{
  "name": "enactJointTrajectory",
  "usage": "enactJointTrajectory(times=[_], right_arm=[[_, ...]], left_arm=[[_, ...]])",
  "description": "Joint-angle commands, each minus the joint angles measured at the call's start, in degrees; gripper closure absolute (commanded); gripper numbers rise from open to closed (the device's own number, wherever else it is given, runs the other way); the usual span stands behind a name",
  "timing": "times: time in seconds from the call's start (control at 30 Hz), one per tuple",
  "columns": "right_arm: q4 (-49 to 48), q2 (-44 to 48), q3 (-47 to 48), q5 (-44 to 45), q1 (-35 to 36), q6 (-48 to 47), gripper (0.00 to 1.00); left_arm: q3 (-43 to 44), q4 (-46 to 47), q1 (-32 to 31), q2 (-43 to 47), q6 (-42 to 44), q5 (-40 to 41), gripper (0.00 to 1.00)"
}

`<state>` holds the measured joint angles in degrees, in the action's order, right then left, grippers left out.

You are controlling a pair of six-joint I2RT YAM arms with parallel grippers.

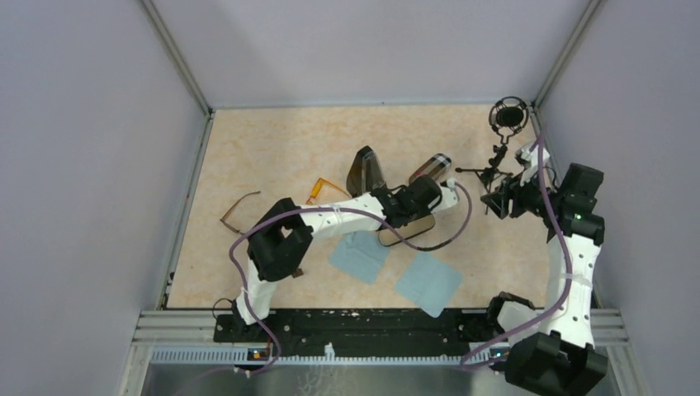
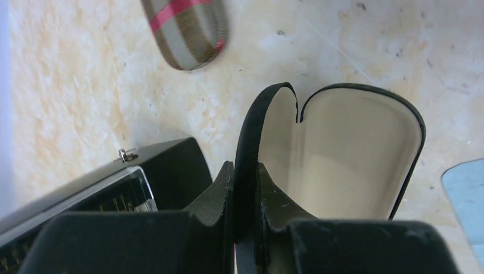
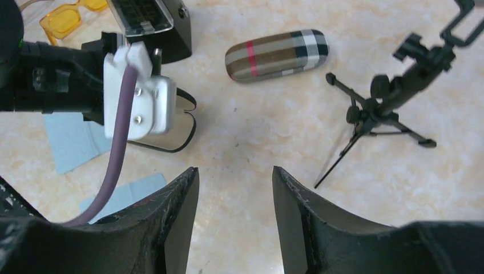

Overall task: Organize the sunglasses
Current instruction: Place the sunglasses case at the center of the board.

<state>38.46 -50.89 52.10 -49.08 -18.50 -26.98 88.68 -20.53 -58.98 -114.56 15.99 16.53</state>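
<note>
Nearest the arm bases, two blue cloths lay flat on the worktop (image 1: pixel 272 148), one (image 1: pixel 428 283) closer in and to the right, the other (image 1: pixel 359 256) just beyond it to the left. The left arm reached across above them towards the middle. The left end effector (image 2: pixel 244 171) was clamped on the rim of an open black case (image 2: pixel 342 154), its fingers pinching the thin black edge from both sides. The cream lining of the case faced up, and the case was held up just beyond the cloths.

The right end effector (image 3: pixel 235 171) hung over bare worktop on the right side. Its fingers stood apart and gripped nothing.

Farther out and well to the left, near the worktop's left edge, lay the brown-framed sunglasses (image 1: pixel 227 214), apart from every case. The amber-lensed sunglasses (image 3: pixel 60 21) lay nearer the middle, just left of the black triangular case (image 1: pixel 366 171) and close beside the left forearm. Neither pair was in a case, and neither was touched by an end effector.

The plaid case (image 3: pixel 277 54) lay closed on its side to the right of the triangular case, just beyond the left end effector. To its right stood a small black tripod (image 3: pixel 388 108). In the far right corner sat a round black mount (image 1: pixel 508 115); I could not tell what it was.
</note>
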Motion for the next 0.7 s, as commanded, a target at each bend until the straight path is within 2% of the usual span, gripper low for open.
enactJointTrajectory(times=[0.0, 0.17, 0.5, 0.67], right_arm=[[7.06, -3.06, -0.35, -11.51, -7.86, -7.87, 0.50], [12.01, -4.78, -2.01, -12.32, -10.37, -15.55, 0.50], [10.98, -0.61, -7.13, -10.20, -10.38, -17.03, 0.49], [10.60, -1.10, -7.31, -9.21, -10.38, -17.04, 0.48]], left_arm=[[3.15, 0.75, -2.74, -2.82, 15.04, 6.90, 1.00], [2.86, 4.35, -4.06, -4.80, 20.96, 9.77, 1.00], [3.18, 11.94, -4.65, -7.67, 28.54, 12.38, 1.00], [4.30, 12.90, -4.46, -9.54, 29.49, 12.70, 1.00]])
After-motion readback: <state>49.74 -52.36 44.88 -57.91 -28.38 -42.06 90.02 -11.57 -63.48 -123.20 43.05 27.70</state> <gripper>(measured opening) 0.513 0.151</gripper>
